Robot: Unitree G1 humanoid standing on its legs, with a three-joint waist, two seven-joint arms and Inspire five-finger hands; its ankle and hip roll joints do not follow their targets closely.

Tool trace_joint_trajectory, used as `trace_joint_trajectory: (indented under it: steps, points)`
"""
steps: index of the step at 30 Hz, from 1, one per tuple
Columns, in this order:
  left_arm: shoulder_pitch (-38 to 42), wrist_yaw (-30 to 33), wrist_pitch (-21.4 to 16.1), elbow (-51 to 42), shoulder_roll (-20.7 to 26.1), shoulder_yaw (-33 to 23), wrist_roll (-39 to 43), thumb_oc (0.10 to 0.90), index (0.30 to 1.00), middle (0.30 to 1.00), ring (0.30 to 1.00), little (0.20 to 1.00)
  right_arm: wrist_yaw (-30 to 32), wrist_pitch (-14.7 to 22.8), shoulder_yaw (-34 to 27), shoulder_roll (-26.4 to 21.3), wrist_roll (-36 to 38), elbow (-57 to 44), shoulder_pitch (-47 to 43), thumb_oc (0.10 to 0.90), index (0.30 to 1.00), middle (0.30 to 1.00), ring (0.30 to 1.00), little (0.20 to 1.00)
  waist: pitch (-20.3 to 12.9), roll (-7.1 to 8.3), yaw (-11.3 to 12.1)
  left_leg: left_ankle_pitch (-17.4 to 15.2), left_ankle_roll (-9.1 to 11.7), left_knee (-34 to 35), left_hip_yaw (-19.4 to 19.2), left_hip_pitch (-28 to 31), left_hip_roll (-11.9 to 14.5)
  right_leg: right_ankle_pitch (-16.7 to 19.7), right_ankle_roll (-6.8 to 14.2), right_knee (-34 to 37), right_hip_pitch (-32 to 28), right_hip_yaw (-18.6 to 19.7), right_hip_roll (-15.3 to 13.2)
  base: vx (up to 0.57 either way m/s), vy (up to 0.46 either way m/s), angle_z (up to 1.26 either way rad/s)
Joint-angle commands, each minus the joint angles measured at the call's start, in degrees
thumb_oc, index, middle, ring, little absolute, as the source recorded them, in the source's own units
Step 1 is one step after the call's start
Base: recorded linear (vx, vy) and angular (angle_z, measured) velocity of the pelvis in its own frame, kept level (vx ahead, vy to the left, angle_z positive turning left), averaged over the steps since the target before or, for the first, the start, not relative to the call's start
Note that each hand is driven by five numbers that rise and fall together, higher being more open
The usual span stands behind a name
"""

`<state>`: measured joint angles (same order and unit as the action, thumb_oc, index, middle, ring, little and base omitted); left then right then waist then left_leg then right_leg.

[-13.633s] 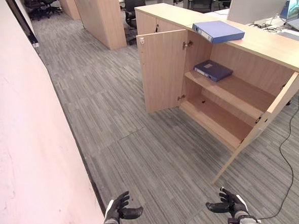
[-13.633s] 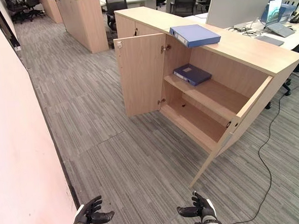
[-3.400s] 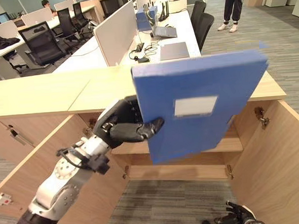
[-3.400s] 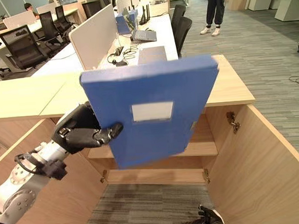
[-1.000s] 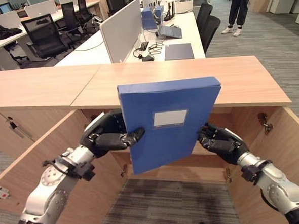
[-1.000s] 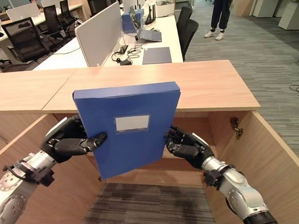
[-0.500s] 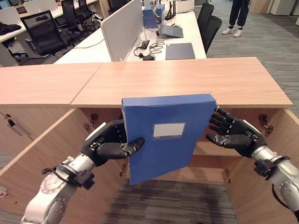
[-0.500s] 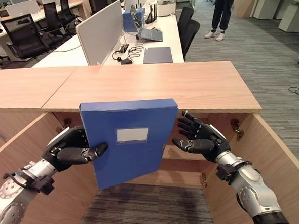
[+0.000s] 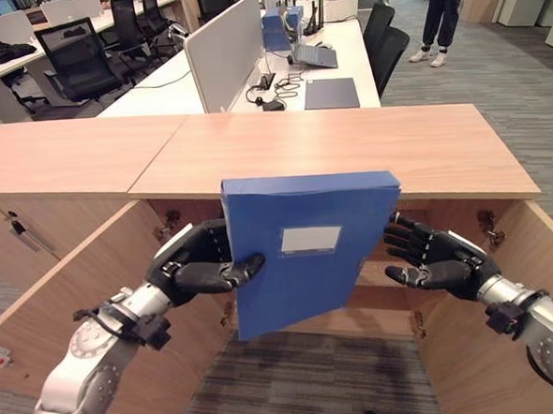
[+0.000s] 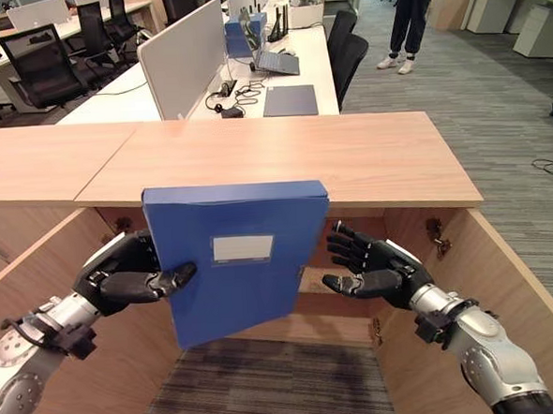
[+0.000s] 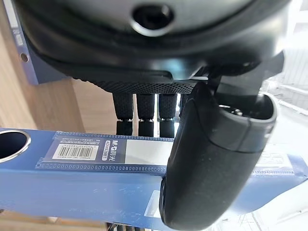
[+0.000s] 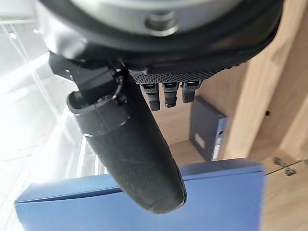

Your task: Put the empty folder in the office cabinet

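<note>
We hold the blue folder (image 9: 307, 247) upright before the open office cabinet (image 9: 462, 163), our left robot hand (image 9: 197, 265) pinching its edge. Our right robot hand (image 9: 435, 258) hovers spread beside it, so insertion now rests on one grip.

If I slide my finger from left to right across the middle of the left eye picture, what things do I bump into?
Open light wooden cabinet door → robot's left hand, gripping → upright blue folder with a white label → robot's right hand, open beside the folder → the other wooden cabinet door.
</note>
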<state>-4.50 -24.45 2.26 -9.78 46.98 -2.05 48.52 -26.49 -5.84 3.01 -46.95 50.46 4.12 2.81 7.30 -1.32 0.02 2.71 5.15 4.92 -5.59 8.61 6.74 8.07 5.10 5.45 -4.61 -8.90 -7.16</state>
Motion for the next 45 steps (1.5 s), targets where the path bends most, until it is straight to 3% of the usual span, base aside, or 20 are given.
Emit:
trace_joint_trajectory:
  steps: [1,12,26,38,45]
  points:
    - [6.11,0.14,-9.40,-5.20,5.26,-6.26,3.25,0.400,0.300,0.300,0.300,0.300,-3.93,3.35,1.27,-5.74,2.46,-7.76,-5.71,0.800,0.900,0.900,0.900,0.900,-1.60,1.66,-1.07,-4.47,1.28,0.08,-0.27,2.47,-0.61,-9.66,5.44,-1.60,-6.10,1.44,-3.69,0.00,0.000,0.00]
    - [8.07,1.48,-11.31,-4.47,4.84,-7.73,3.03,0.400,0.300,0.300,0.300,0.300,-5.93,2.80,4.13,-6.30,1.83,-10.19,-6.79,0.800,0.900,0.900,0.900,0.900,-1.66,1.63,-0.91,-4.26,1.42,0.08,-0.42,2.38,-0.31,-9.76,5.35,-1.78,-5.94,1.32,-3.44,0.00,0.000,0.00]
    - [11.54,0.74,-10.08,-5.32,3.00,-2.32,2.91,0.400,0.300,0.300,0.300,0.300,-3.29,5.79,6.22,-1.92,2.29,-14.72,-15.52,0.800,0.900,0.900,0.900,0.900,-2.13,1.53,-0.96,-3.78,1.20,0.08,-0.48,1.96,-0.14,-9.45,5.05,-2.05,-5.32,1.57,-3.37,-0.01,-0.001,0.00]
    - [16.21,0.17,-8.25,-4.59,0.33,3.31,4.09,0.400,0.300,0.300,0.300,0.300,0.50,8.69,7.28,3.38,1.59,-11.06,-24.84,0.800,0.900,0.900,0.900,0.900,-2.61,1.49,-0.45,-4.75,0.90,0.08,0.03,2.36,-0.40,-10.11,4.94,-1.79,-6.08,1.48,-3.34,0.01,-0.001,0.01]
    - [18.38,-0.80,-7.51,-4.92,-0.47,5.91,3.66,0.400,0.300,0.300,0.300,0.300,0.92,8.58,9.26,5.63,0.27,-8.30,-27.64,0.800,0.900,0.900,0.900,0.900,-2.56,1.60,-0.07,-4.81,0.74,0.08,0.41,2.14,-0.54,-10.09,4.88,-1.77,-6.03,1.45,-3.29,0.00,0.002,0.01]
